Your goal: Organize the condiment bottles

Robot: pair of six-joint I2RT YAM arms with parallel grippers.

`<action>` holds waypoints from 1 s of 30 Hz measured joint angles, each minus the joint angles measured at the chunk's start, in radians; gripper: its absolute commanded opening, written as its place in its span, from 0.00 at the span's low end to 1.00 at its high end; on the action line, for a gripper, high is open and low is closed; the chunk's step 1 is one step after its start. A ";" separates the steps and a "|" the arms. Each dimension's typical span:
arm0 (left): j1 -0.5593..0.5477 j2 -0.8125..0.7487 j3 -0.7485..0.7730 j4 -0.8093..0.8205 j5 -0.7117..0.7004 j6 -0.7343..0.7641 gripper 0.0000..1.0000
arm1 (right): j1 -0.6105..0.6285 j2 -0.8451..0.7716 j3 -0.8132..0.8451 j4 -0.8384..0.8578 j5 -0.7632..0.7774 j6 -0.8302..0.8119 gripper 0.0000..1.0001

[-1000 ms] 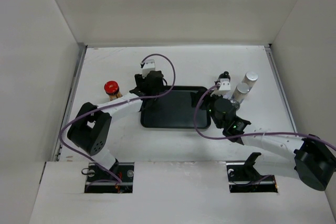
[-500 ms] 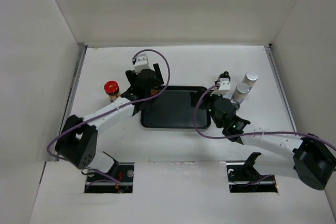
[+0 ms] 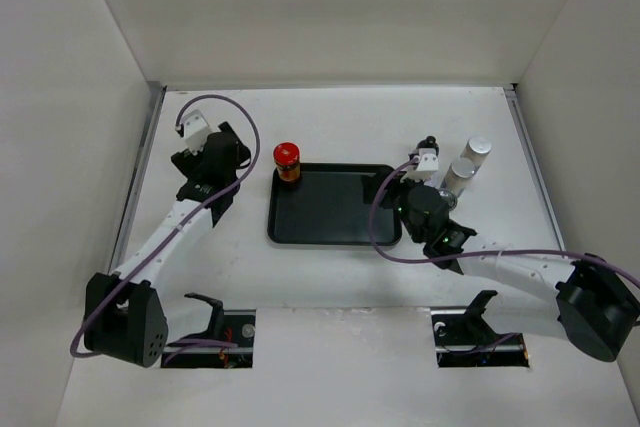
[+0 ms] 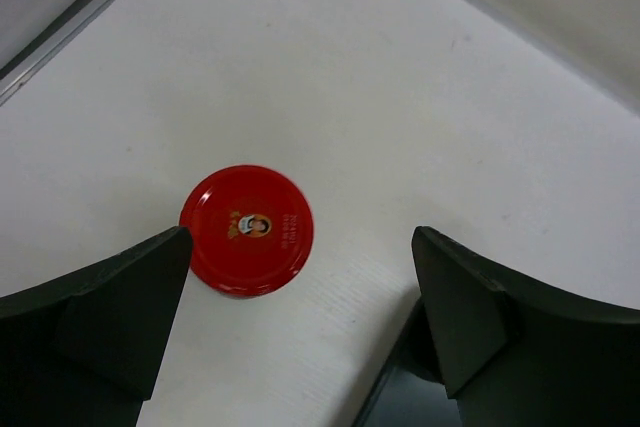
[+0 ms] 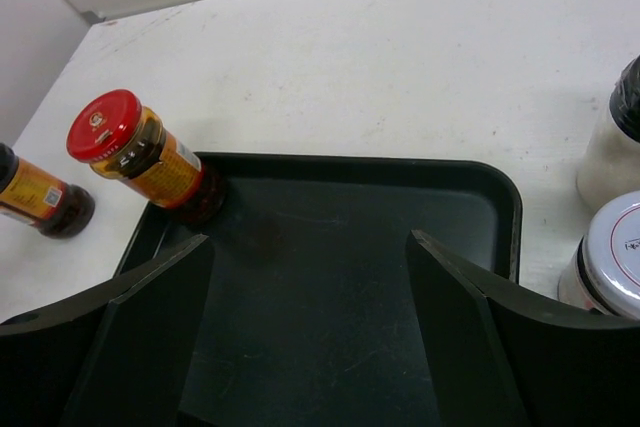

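Jars first: one red-lidded jar stands upright in the far-left corner of the tray, lid up, long axis vertical. The second red-lidded jar is upright too, out on the bare desk toward the left edge, and in the overhead view it's hidden under the arm. Left gripper hangs over it with fingers spread wide, gripping nothing, the lid sitting closer to one finger. Right gripper is wide open as well, empty, high over the tray's right half. Off the tray toward the right edge are the grey-lidded jar, black-knobbed bottle and two white shakers, all standing. Desk is plain white, tray sits about mid-desk, and white walls box it in on three sides.
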 measured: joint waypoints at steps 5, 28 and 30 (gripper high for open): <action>0.052 0.071 -0.011 -0.029 0.033 -0.011 0.92 | 0.000 0.004 0.000 0.000 -0.004 0.004 0.85; 0.071 0.011 -0.131 -0.034 0.064 -0.014 0.36 | -0.005 0.012 0.000 0.001 -0.007 0.008 0.87; 0.035 -0.062 -0.137 -0.091 0.061 -0.013 0.36 | -0.005 0.012 0.000 0.001 -0.007 0.008 0.87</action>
